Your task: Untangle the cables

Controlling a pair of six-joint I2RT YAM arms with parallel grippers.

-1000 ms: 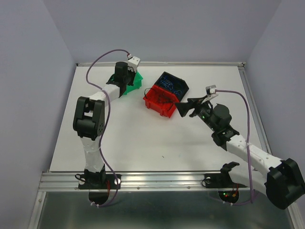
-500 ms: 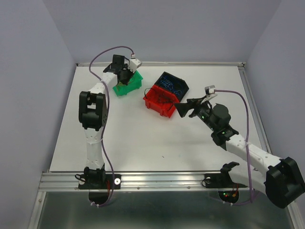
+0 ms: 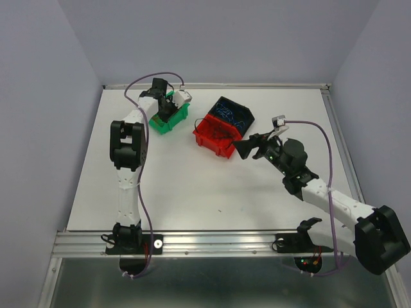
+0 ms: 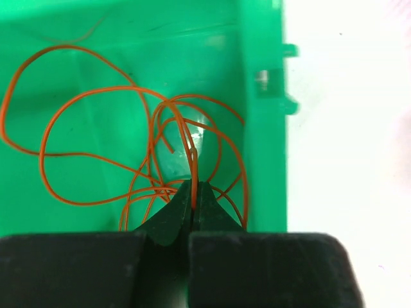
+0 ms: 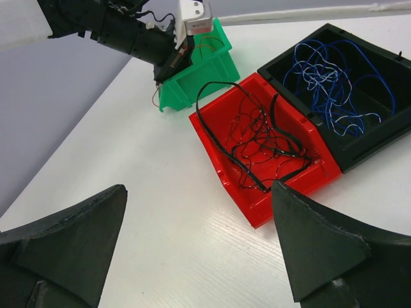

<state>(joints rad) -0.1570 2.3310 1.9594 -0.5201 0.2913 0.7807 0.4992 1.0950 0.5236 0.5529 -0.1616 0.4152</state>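
My left gripper (image 4: pixel 194 187) is inside the green bin (image 4: pixel 263 128), shut on a thin orange wire (image 4: pixel 115 90) that loops over the bin floor. It also shows in the top view (image 3: pixel 168 108), over the green bin (image 3: pixel 173 118). My right gripper (image 5: pixel 199 192) is open and empty above the bare table, just in front of the red bin (image 5: pixel 257 199). The red bin holds tangled black wires (image 5: pixel 263 138). The black bin (image 5: pixel 379 144) behind it holds blue wires (image 5: pixel 334 83).
The three bins stand in a row at the back of the white table (image 3: pixel 192 186): green bin on the left, red bin (image 3: pixel 207 139) in the middle, black bin (image 3: pixel 247 117) behind it. Grey walls enclose the table on three sides.
My left arm has moved its gripper down into the green bin. My right gripper has shifted slightly left towards the red bin.
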